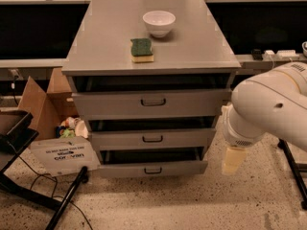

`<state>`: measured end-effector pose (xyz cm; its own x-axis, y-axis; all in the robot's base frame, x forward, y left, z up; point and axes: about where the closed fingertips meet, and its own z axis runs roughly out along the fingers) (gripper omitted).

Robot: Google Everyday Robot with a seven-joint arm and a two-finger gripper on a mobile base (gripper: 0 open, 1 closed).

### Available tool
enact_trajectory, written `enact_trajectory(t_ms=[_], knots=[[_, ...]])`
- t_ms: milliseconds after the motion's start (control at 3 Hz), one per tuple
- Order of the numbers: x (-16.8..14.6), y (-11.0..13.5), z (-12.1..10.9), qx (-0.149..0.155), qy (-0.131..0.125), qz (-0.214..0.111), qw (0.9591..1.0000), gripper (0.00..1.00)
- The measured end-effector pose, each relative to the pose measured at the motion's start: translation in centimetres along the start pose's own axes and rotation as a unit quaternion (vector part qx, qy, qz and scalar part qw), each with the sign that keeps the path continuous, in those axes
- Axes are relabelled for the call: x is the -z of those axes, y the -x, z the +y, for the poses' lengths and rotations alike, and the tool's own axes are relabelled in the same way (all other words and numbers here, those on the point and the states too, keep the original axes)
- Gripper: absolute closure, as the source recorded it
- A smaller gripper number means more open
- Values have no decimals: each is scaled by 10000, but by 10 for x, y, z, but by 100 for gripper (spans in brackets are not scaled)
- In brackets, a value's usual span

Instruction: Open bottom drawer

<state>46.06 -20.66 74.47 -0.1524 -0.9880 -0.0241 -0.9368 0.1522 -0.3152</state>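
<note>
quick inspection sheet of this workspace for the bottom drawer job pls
surface: grey cabinet top holds a white bowl and a green and yellow sponge
job's things: bottom drawer, the shortest grey metal front with a small dark handle, has a dark gap above it; nothing touches the handle
clutter: brown cardboard box with odds and ends and white printed sign, both left of the cabinet
grippers: gripper on the white arm hangs right of the cabinet, level with the lower drawers, apart from them
cables: thin black cable on the floor at left
surroundings: speckled floor; black stand legs at left
</note>
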Motion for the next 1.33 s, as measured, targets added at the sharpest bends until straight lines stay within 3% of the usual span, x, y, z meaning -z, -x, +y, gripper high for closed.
enact_trajectory(t_ms=[333,667,1333], knots=[[-61,13,17,136,303,145,9993,0],[-137,27,20,339,474,357,9977,0],[-292,48,-12,432,524,209,9975,0]])
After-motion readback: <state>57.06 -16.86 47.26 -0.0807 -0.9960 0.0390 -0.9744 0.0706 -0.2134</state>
